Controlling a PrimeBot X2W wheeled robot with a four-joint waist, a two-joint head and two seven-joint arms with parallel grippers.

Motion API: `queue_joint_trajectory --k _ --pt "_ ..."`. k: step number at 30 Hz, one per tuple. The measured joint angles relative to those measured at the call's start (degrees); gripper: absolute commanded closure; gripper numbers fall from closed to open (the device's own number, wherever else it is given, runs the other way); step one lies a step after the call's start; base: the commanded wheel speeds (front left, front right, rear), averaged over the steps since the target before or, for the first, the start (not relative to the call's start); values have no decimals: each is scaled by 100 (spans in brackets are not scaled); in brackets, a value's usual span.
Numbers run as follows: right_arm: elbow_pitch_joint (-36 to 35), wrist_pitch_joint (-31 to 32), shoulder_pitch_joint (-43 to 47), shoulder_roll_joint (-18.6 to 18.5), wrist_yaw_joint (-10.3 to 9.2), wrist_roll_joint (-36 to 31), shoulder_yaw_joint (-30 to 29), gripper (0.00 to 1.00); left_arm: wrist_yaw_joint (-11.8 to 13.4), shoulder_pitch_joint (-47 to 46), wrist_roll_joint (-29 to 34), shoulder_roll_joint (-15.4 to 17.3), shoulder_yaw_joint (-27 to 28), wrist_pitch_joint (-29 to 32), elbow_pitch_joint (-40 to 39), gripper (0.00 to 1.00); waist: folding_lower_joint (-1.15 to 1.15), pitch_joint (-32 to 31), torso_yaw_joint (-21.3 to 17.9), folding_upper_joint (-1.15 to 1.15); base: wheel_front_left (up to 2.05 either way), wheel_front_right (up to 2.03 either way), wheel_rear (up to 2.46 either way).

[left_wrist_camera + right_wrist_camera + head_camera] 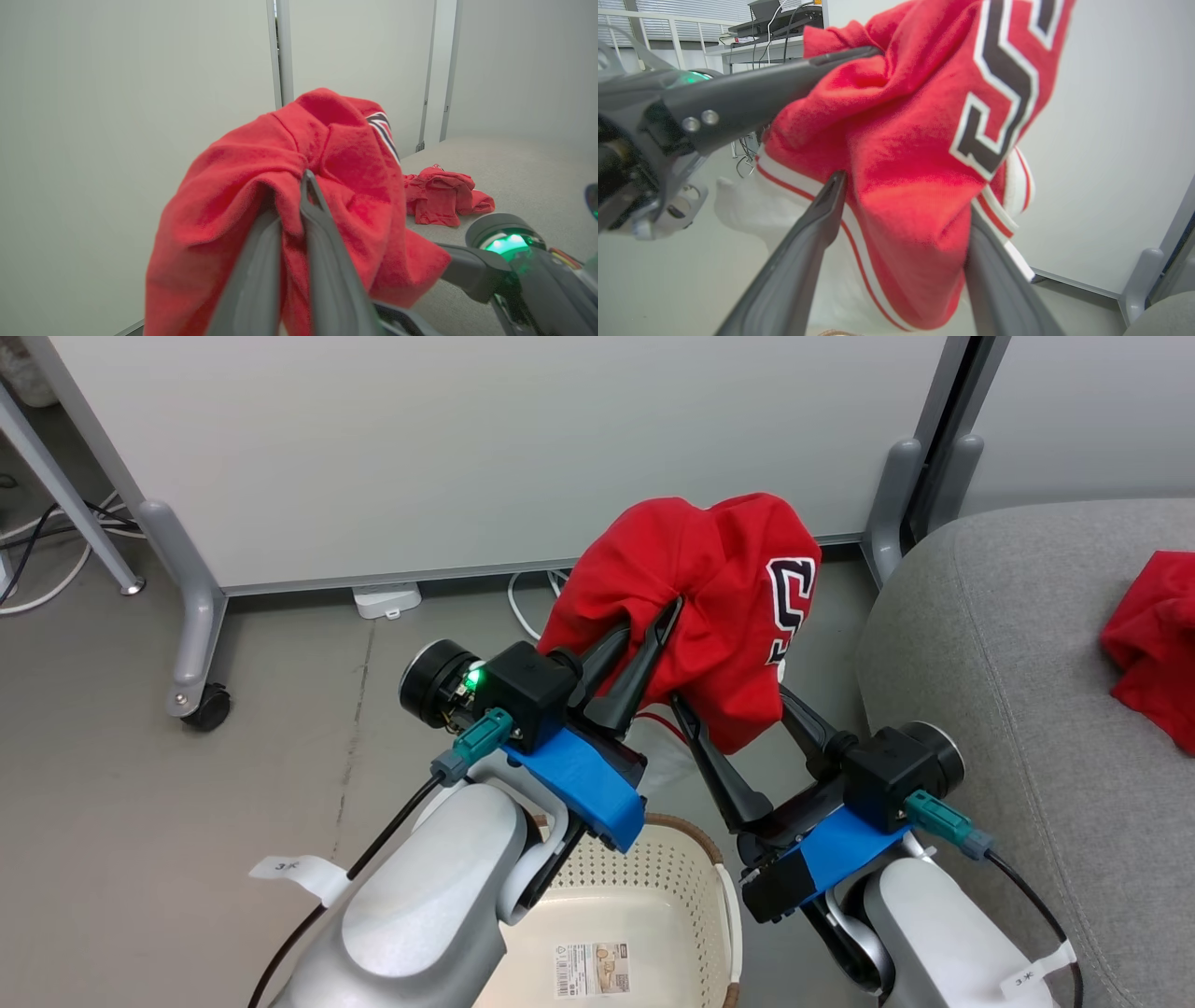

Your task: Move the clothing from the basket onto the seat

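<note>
Jersey (pixel 709 607) pinched in left gripper (pixel 651 619), clear of basket (pixel 691 859); right gripper (pixel 730 698) spread, straddling its hem (no grip). Seat (pixel 1008 709) lies to the right, nearer right arm.

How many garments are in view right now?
2. The red-and-white garment hangs pinched in the left gripper, short of the seat; the plain red garment lies on the seat. Part of the basket is hidden.
</note>
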Motion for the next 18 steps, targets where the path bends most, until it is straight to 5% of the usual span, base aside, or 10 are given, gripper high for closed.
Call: queue_joint_trajectory --k 2,3,4,18 --pt "0 0 -9 25 0 1 8 0 0 0 -3 -7 -20 -8 19 100 0 -10 -2 0 0 0 0" --pt "-10 0 -9 33 0 18 9 16 0 0 -8 -12 -29 -9 26 100 0 -14 -5 0 0 0 0" --pt "-51 0 -9 44 0 48 7 100 0 0 -10 -16 -36 -20 37 100 0 -18 -7 0 0 0 0" --pt "-132 -1 13 40 0 86 8 100 2 -22 -58 -16 -100 -97 116 100 0 -32 -50 0 0 0 0"
